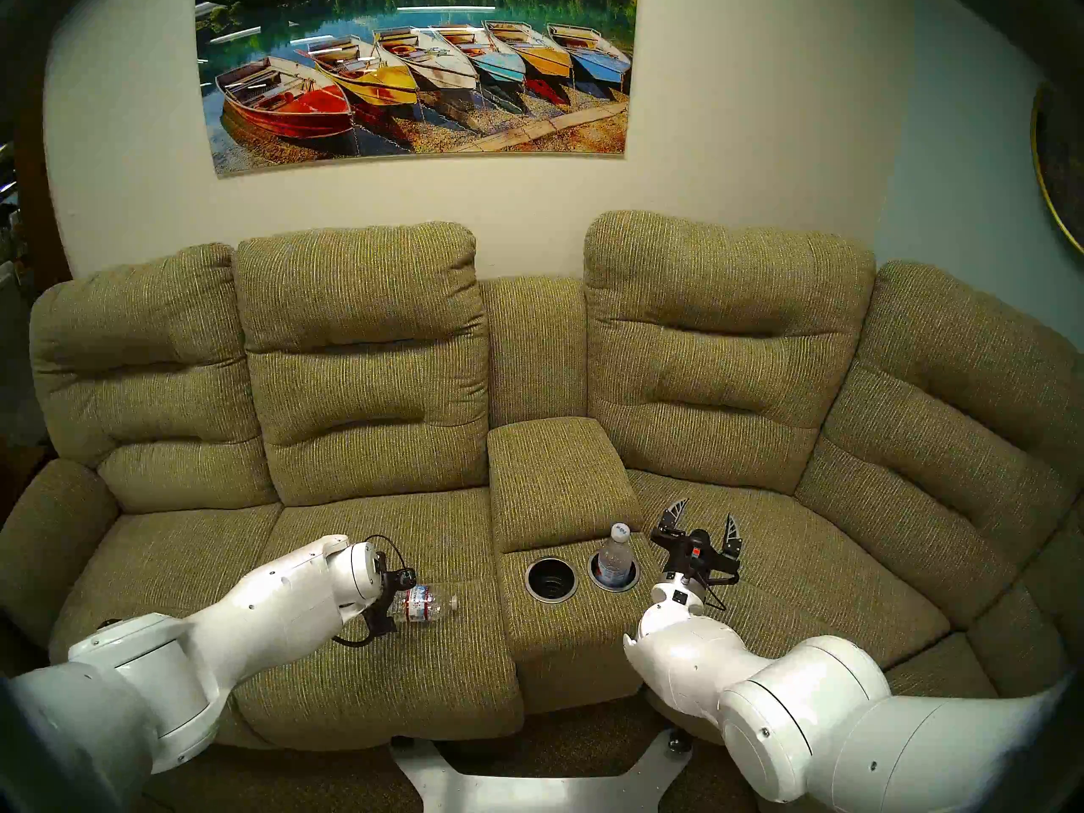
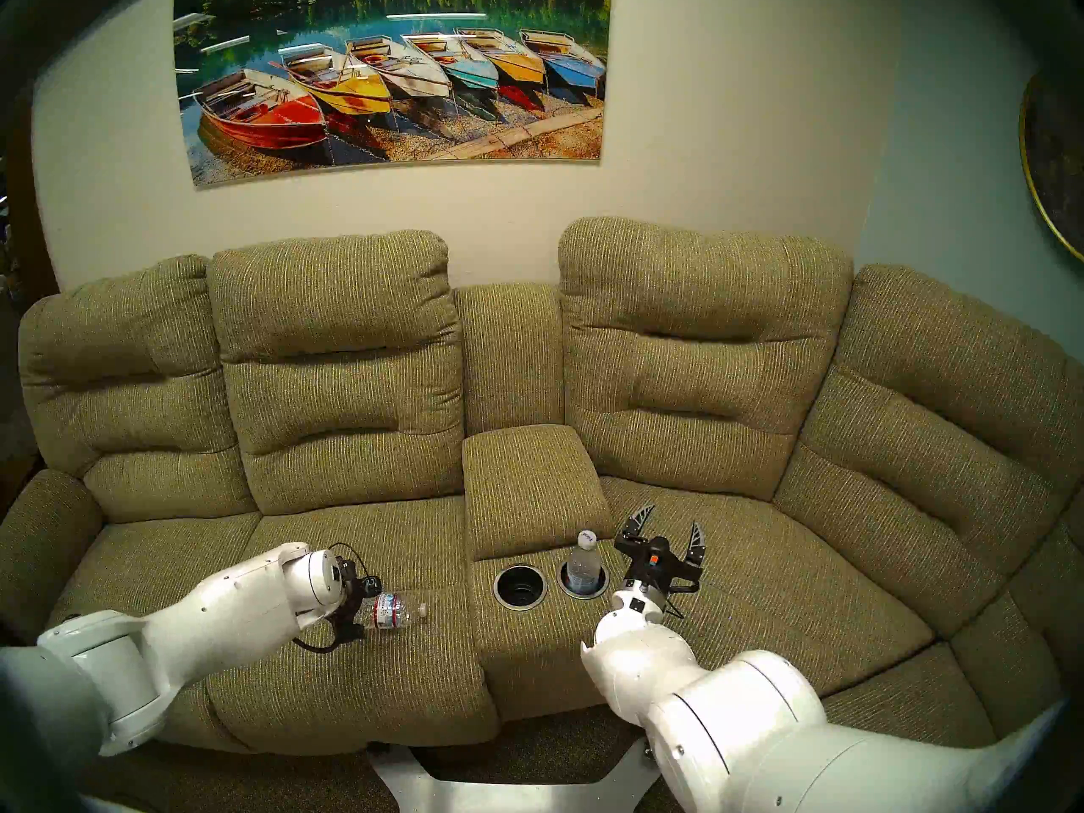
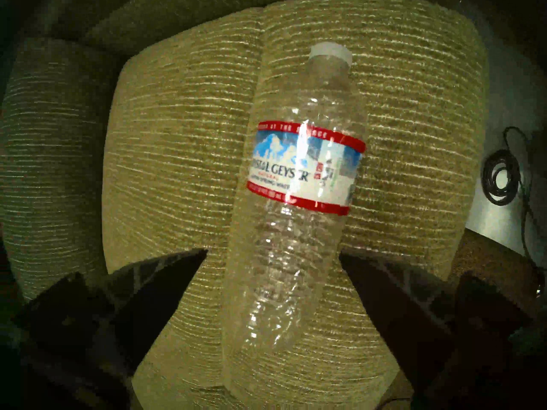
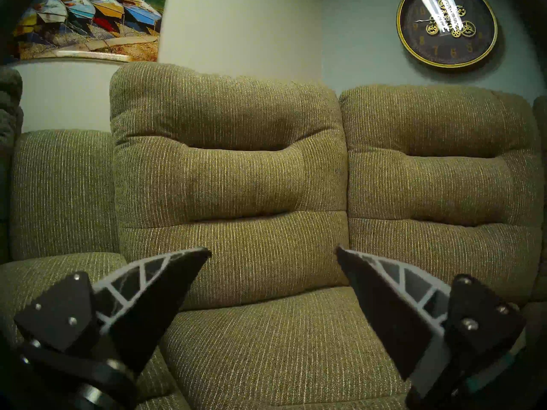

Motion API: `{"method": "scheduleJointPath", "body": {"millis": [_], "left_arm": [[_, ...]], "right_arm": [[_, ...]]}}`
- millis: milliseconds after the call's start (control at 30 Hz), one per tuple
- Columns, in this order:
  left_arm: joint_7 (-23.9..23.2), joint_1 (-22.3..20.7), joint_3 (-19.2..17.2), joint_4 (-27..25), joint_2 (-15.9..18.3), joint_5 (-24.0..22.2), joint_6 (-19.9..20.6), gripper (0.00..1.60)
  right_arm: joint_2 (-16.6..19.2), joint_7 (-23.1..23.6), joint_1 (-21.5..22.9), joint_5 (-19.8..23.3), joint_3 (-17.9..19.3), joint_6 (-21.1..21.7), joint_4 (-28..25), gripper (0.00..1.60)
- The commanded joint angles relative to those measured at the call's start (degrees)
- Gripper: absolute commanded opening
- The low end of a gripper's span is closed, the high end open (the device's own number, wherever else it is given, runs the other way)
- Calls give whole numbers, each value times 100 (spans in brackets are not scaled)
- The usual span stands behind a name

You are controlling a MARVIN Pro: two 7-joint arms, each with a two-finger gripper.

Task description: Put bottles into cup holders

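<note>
On the sofa's left seat cushion [image 1: 328, 565] lies the red-labelled bottle [image 1: 423, 602], clear crinkled plastic, its base end hidden behind the left claw [image 3: 273, 254], whose dark fingers stand spread either side without touching. Rightward, the blue-labelled bottle [image 1: 615, 556] stands upright in the right cup holder [image 1: 632, 583], lower half sunk from sight; the left cup holder [image 1: 550, 580] shows black ribbing. Beyond it the right claw [image 1: 704, 521] hangs spread, holding nothing.
</note>
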Motion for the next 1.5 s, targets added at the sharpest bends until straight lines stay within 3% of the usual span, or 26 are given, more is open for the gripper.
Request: {"method": "scheduleJointPath", "body": {"millis": [0, 500, 933, 1467], "left_arm": [[6, -193, -33, 406, -107, 6, -208, 160], [264, -492, -22, 1861, -843, 106, -662, 160], [432, -357, -2, 2516, -1289, 144, -874, 160], [421, -749, -205, 2950, -1681, 60, -909, 160]], "right_arm": [[-6, -15, 49, -24, -12, -39, -24, 160], [-10, -77, 50, -83, -4, -39, -45, 160], [-14, -126, 51, -126, -3, -39, -43, 160], [-17, -179, 50, -181, -1, -39, -41, 160]]}}
